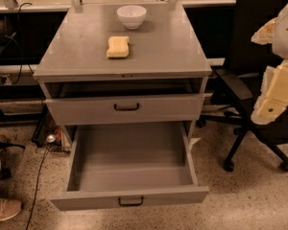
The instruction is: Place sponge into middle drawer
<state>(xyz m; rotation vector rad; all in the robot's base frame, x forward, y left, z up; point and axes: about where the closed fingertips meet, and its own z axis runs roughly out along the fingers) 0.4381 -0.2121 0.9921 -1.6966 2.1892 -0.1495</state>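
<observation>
The pale yellow sponge [118,47] lies flat on the grey cabinet top [168,47], left of centre, just in front of a white bowl [131,16]. The middle drawer [77,162] is pulled far out toward me, with nothing inside it. Its black bar handle [131,201] faces me. My gripper [271,104], cream-coloured, hangs at the right edge of the view. It is well to the right of the cabinet, higher than the cabinet top, and holds nothing that I can see.
The upper drawer [126,108] is pulled out slightly. A black office chair [252,80] stands right of the cabinet, behind my arm. Cables [38,176] run over the speckled floor at the left. A person's shoe [4,209] is at the bottom left.
</observation>
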